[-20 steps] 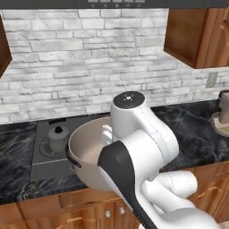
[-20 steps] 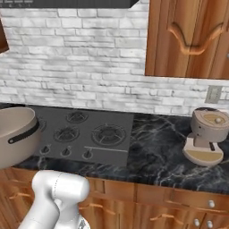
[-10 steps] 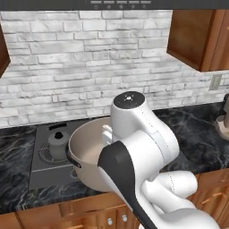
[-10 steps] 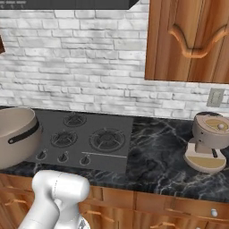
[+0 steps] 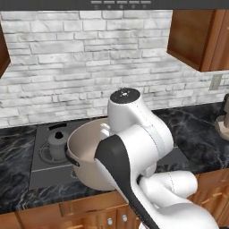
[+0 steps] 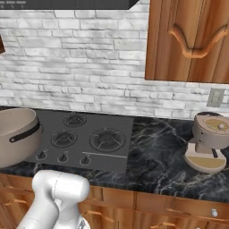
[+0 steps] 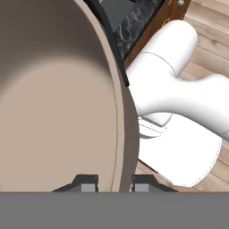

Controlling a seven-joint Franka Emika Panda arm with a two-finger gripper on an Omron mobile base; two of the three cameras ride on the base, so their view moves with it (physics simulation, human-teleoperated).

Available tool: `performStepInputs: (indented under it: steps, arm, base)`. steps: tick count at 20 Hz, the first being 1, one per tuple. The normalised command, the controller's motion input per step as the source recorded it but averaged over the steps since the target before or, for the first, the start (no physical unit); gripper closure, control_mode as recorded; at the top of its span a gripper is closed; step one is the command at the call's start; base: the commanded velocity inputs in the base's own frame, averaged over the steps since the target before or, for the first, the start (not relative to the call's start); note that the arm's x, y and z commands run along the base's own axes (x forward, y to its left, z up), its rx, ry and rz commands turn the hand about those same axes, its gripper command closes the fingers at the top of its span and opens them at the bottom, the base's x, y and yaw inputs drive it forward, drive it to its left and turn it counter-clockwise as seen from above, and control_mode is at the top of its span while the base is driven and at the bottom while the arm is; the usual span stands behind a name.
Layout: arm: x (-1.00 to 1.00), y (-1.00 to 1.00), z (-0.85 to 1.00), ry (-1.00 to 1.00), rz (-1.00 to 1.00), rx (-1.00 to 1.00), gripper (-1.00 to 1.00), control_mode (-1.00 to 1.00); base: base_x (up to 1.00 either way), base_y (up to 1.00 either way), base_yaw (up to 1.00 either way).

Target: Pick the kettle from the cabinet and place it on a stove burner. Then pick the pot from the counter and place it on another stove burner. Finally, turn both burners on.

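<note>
My gripper (image 7: 115,183) is shut on the rim of the beige pot (image 7: 53,98), with one fingertip inside the wall and one outside. The pot (image 5: 87,154) hangs a little above the front of the dark cooktop (image 5: 40,172), and my white arm covers its right side. From the right it sits at the cooktop's left end, pot (image 6: 15,134) with its dark side handle facing out. The dark grey kettle (image 5: 58,142) stands on a back left stove burner (image 5: 44,154). Three more burners (image 6: 107,138) lie bare. The wooden cabinet (image 6: 188,40) hangs at upper right.
Small round knobs (image 6: 62,157) line the cooktop's front edge. A beige coffee machine (image 6: 208,143) stands on the black marble counter (image 6: 156,152) at the right. A white brick wall runs behind, and wooden drawers lie below the counter.
The whole picture has shifted slightly in both base views, so the base has crept along. The pot keeps its place in my grip.
</note>
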Motion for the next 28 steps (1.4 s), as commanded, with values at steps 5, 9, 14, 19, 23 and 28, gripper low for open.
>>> performStepInputs:
  steps: [5, 9, 14, 19, 23, 28]
  arm:
    - [0.0, 0.0, 0.0, 0.0, 0.0, 0.0, 1.0, -1.0]
    - [0.19, -0.01, 0.0, 0.03, 0.0, 0.0, 1.0, -1.0]
    - [0.32, -0.09, 0.0, 0.02, 0.0, 0.0, 1.0, -1.0]
    - [0.27, -0.14, 0.0, 0.0, 0.01, 0.0, 1.0, -1.0]
    - [0.32, -0.11, 0.0, 0.0, 0.06, 0.0, 1.0, -1.0]
    - [0.34, -0.23, 0.0, 0.0, 0.1, 0.0, 1.0, -1.0]
  base:
    - [0.0, 0.0, 0.0]
    - [0.0, 0.0, 0.0]
    - [0.0, 0.0, 0.0]
    - [0.0, 0.0, 0.0]
    - [0.0, 0.0, 0.0]
    - [0.0, 0.0, 0.0]
